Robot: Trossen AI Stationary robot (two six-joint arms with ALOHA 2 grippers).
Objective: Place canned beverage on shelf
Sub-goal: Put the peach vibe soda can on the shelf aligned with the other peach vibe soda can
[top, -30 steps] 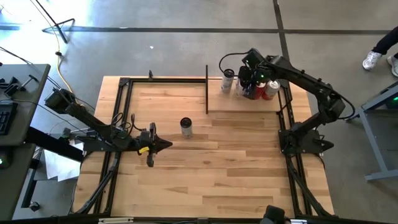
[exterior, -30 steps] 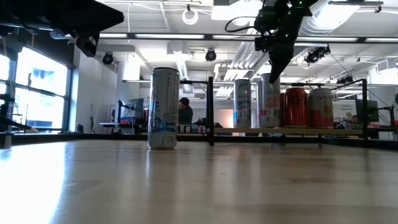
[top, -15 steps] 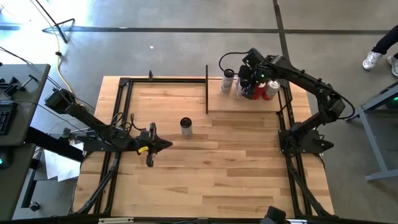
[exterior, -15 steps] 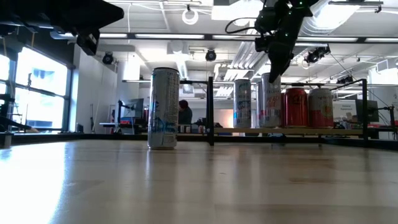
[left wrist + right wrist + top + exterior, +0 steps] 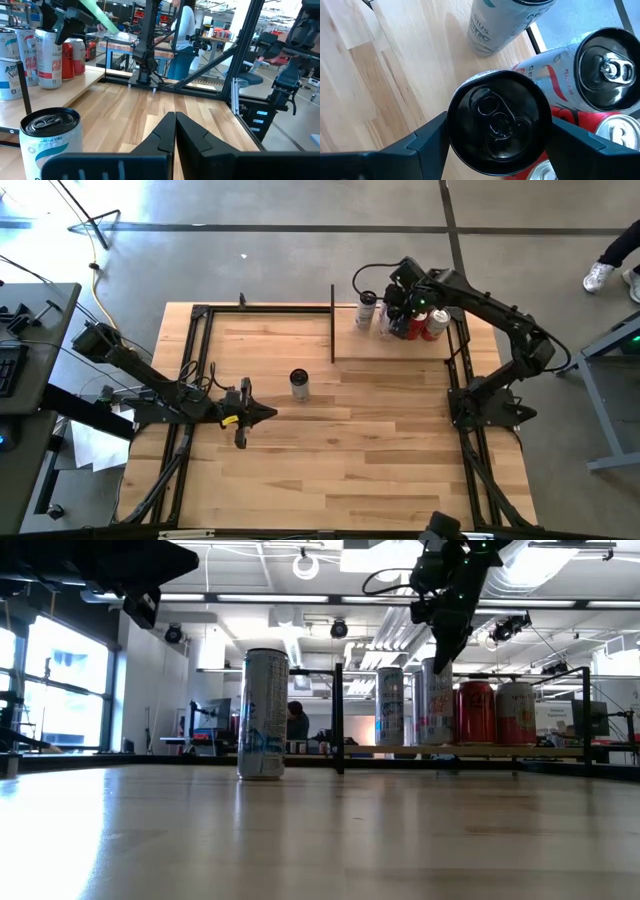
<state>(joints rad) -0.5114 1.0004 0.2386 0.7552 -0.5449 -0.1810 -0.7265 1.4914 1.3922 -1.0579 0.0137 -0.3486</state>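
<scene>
The shelf (image 5: pixel 390 348) stands at the table's far right and carries several cans. My right gripper (image 5: pixel 397 315) hangs over them, pointing down, part open around a white can with a black top (image 5: pixel 497 122), which also shows in the low view (image 5: pixel 432 705). Beside it stand another white can (image 5: pixel 592 65), a white-and-blue can (image 5: pixel 390 705) and red cans (image 5: pixel 476 712). A further white-and-blue can (image 5: pixel 299 384) stands upright on the tabletop. My left gripper (image 5: pixel 270 413) is shut and empty, well above the table just left of that can (image 5: pixel 50 132). My right gripper has the can's top end (image 5: pixel 457 130) between its two fingers (image 5: pixel 427 142), one on each side of the rim. The fingers come from above and point down. In the low view they reach only the can's top (image 5: pixel 437 662). The can stands upright on the shelf.
A black upright bar (image 5: pixel 332 320) marks the shelf's left end, and black frame rails (image 5: pixel 195 360) run along the table's sides. The neighbouring cans stand close around the one between my right gripper's fingers. A person stands beyond the table in the left wrist view (image 5: pixel 185 35).
</scene>
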